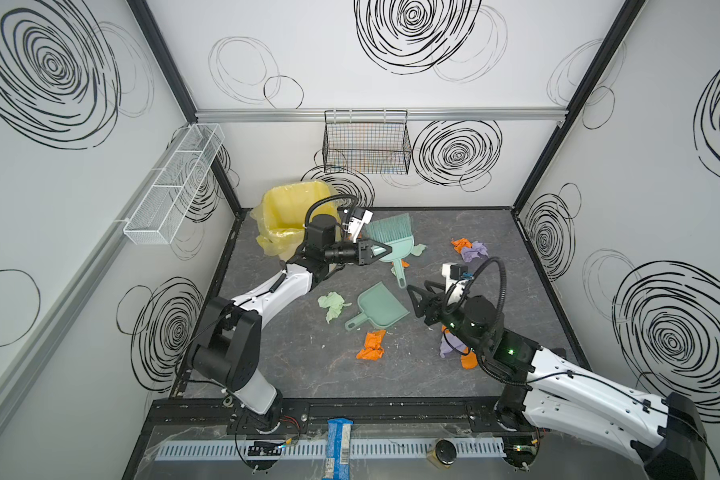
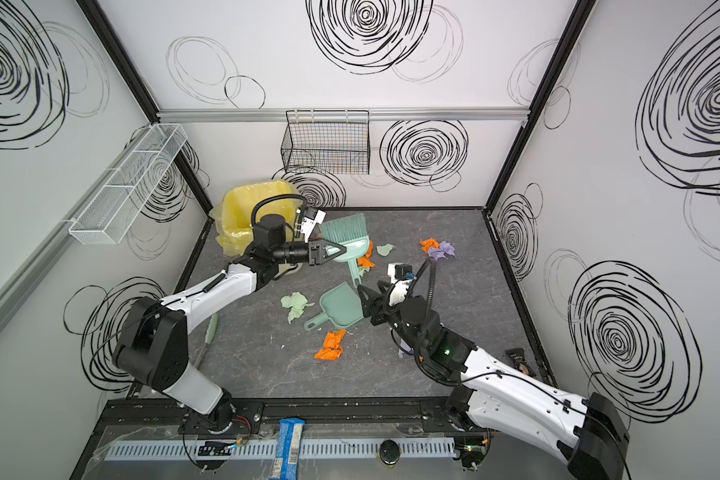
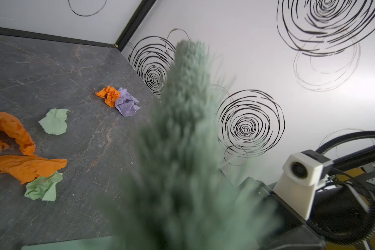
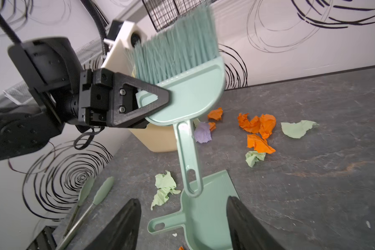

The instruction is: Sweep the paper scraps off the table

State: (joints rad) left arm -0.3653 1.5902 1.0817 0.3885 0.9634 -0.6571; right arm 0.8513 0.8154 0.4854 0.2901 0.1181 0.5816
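Your left arm extends toward the rear with the wrist held level; its hand (image 1: 385, 249) is clamped tight on the brush (image 1: 389, 228) head. Your right arm angles inward; its hand (image 1: 417, 286) tilts downward, jaws apart, gripping nothing.

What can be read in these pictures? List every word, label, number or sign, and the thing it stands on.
No text reads clearly in any view.
Blue packet at the front edge, in both top views: some print, too blurred to read.
Black wire basket on the back wall: coloured marks behind the mesh, too small to read.
Brush and dustpan: no markings visible.
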